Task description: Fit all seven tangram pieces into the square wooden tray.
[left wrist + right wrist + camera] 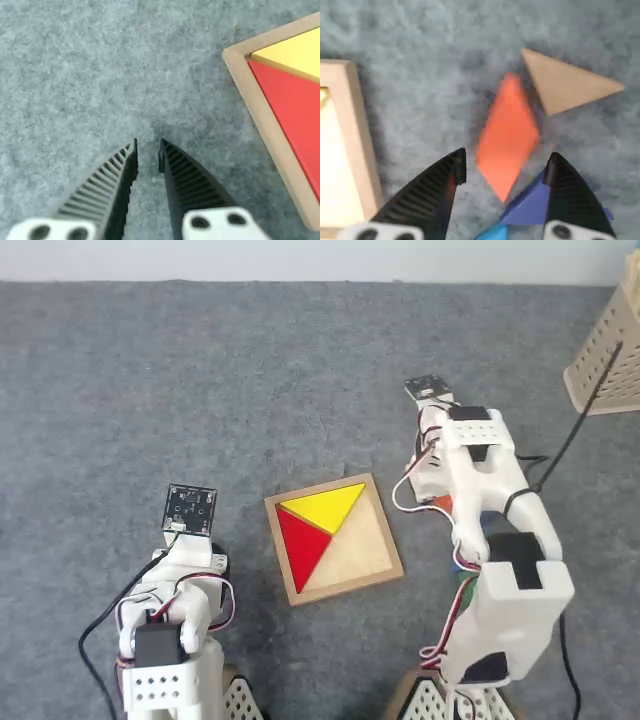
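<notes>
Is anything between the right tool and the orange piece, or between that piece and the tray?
Nothing visible. The right tool is open directly over the orange piece, and only bare carpet separates that piece from the tray. The tan triangle lies on its far side.

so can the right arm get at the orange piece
Probably yes: the right gripper is open right above the orange piece, with nothing covering it. The tan triangle and blue piece lie close beside it and may get nudged.
</notes>
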